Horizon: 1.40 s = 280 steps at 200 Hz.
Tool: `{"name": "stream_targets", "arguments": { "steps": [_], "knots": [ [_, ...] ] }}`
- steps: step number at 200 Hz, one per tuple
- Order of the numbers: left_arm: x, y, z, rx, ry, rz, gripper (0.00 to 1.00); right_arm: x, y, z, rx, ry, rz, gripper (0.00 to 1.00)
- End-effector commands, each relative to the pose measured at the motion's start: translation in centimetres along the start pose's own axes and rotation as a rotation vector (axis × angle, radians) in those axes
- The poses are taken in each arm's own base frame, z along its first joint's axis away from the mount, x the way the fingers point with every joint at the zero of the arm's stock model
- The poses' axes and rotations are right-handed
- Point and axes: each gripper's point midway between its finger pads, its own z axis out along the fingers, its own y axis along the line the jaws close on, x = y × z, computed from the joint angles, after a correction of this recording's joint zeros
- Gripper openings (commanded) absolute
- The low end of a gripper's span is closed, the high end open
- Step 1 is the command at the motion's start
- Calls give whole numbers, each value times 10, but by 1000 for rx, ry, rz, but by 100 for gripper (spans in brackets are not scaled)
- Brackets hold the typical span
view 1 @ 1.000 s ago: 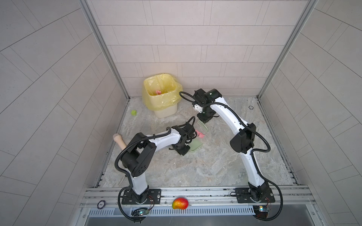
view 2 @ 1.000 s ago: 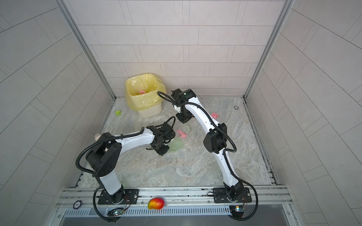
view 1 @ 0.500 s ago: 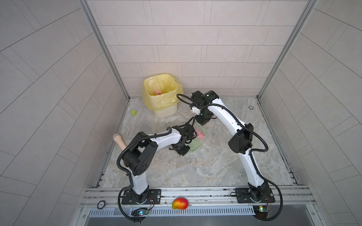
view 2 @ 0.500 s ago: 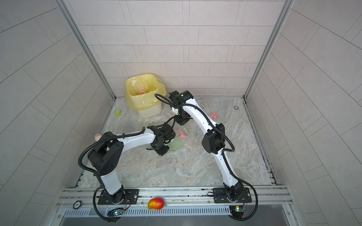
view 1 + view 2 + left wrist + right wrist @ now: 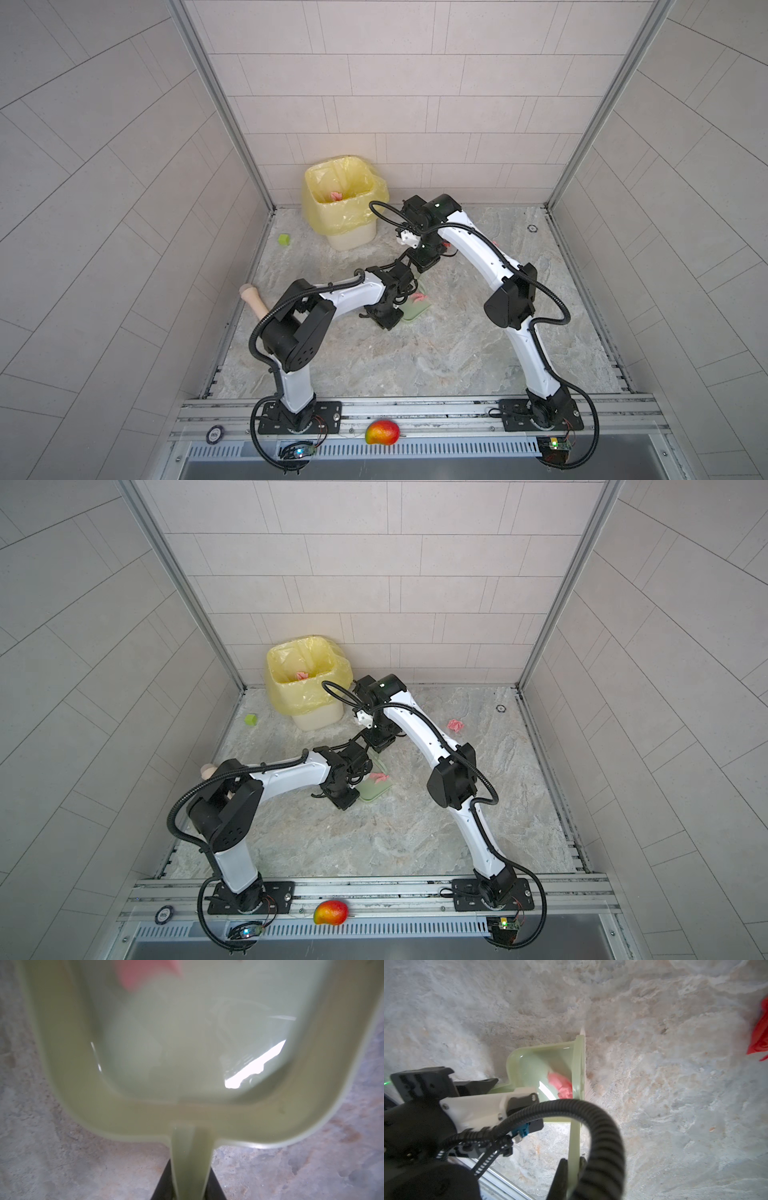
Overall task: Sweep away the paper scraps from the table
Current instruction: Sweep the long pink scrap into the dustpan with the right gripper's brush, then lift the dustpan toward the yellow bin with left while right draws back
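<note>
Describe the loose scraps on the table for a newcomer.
From the yellow-bagged bin at the back of the grey marble table, look right, past the right arm. The crumpled reddish-pink paper scrap lies on the stone, and a red one lies partly hidden by the arm; another scrap sits in the pale green dustpan.

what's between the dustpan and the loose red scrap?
Right wrist view: the brush stands at the dustpan mouth; past its bristles, only bare table up to the red scrap.

A pale green dustpan (image 5: 187, 1064), blurred, fills most of the view and lies on the marble table (image 5: 52, 1157); a pink paper scrap (image 5: 143, 972) smears inside it, opposite the handle (image 5: 191, 1153); the left gripper (image 5: 191, 1186) clamps that handle between black fingers (image 5: 164, 1182).
</note>
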Motion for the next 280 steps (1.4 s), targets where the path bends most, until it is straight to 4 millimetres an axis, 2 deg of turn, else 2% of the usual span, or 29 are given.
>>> {"name": "stream_targets", "arguments": {
  "steps": [1, 42, 94, 126, 169, 233, 280],
  "knots": [
    [2, 2, 1, 0, 22, 3, 0, 15, 27, -20, -92, -5, -5, 0],
    [2, 1, 0, 3, 22, 2, 0, 23, 33, -27, -118, -11, 1, 0],
    [2, 0, 0, 10, 18, 2, 0, 28, -18, -44, 89, -36, 73, 0],
    [2, -1, -3, 14, 2, 0, 0, 35, -33, -54, 136, -43, 98, 0],
    [-6, 2, -16, 3, -69, -7, 0, 44, -49, -65, 152, -81, 149, 0],
    [-12, 10, -59, -14, -190, -43, 0, 69, -55, -65, 8, -203, 288, 0],
    [-7, 25, -118, -59, -259, -98, 0, 105, -56, -53, -62, -225, 366, 0]
  ]
}}
